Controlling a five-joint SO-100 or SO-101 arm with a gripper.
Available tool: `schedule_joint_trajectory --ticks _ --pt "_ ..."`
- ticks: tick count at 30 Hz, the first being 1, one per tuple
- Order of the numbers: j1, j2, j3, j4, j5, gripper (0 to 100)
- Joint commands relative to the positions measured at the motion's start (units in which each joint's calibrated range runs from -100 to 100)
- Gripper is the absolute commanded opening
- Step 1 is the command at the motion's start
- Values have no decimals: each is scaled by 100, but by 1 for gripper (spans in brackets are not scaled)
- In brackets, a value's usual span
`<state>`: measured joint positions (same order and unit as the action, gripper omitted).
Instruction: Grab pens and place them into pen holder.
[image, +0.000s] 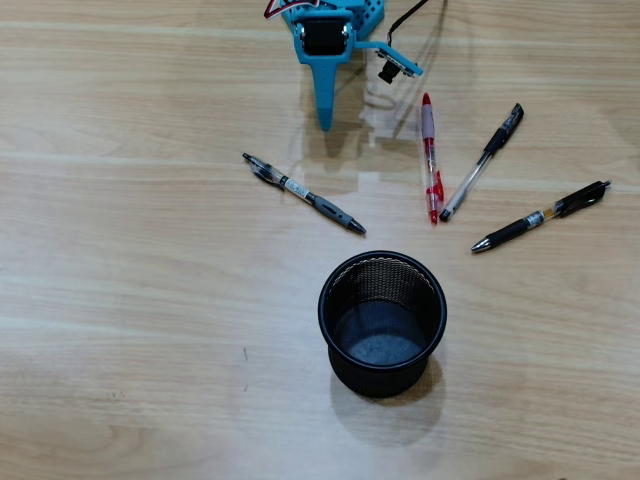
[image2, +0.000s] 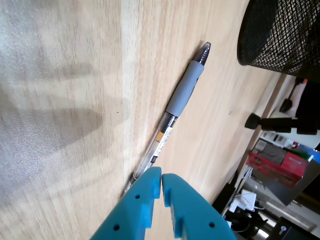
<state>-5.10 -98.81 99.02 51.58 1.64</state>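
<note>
Holder (image: 382, 322) of black mesh stands empty, four pens (image: 432, 160) lie outside, gripper (image2: 161, 176) fingers together, holding nothing.

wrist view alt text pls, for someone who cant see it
A clear-barrelled pen with a grey grip lies diagonally on a light wooden table, its tip pointing toward a black wire-mesh pen holder at the upper right. The blue pincer enters from the bottom edge, fingertips nearly together, just over the pen's back end.
</note>
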Motion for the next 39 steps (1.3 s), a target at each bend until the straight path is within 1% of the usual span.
schedule_joint_trajectory --ticks 1,8,13,15,16,22,23,26,29,32,35,39 --pt "85 -59 34 -14 -22 2" --pt "48 -34 -38 -69 -28 2" --pt "75 229 -545 -69 -28 2" --pt "94 594 -925 -69 -28 2" --pt "103 1138 -1432 -69 -28 2" --pt "167 2938 -3242 13 -49 2" --pt "213 3176 -3486 13 -127 2" --pt "350 3626 -3930 22 -614 2" --pt "432 3873 -4083 22 -1054 2" --pt "432 4102 -4192 50 -1342 2" --pt "377 4560 -4626 724 -1572 2" --pt "423 5690 -5957 2364 -1666 2"
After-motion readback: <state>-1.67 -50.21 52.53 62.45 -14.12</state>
